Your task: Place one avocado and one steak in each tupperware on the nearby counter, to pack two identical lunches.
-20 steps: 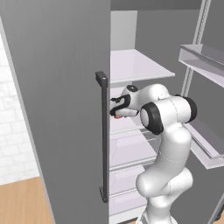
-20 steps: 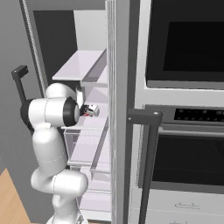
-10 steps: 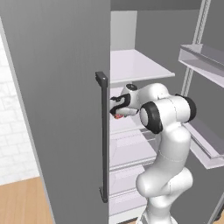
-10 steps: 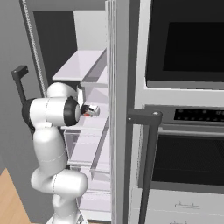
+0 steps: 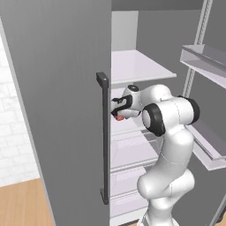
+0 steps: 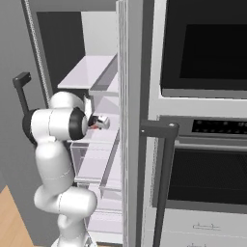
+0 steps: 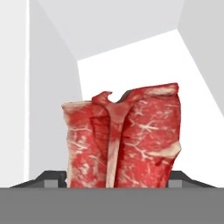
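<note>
The steak (image 7: 122,140) sits right between the gripper's fingertips, its marbled red face taking up the middle of the hand view and hiding most of both tips; only their dark shoulders peek out on either side of its lower edge. The gripper (image 5: 118,115) looks to be closing on it from both sides across its width, though whether the pads are already pressing firmly cannot be told. From the left base view a small red patch shows at the tip of the hand, which fits the meat being in or at the jaws. The steak is inside the fridge because that is where it is stored: behind it lies the pale shelf (image 7: 144,61) it rests on, with the grey inner walls beyond. The arm reaches in sideways past the open fridge door (image 5: 57,110) and its dark vertical handle (image 5: 103,137), since the shelf is set deep. In the right base view the gripper (image 6: 100,122) points into the fridge, with the wall oven (image 6: 202,111) off to the side. The step in hand seems to be securing the steak so it can be carried to a container.
</note>
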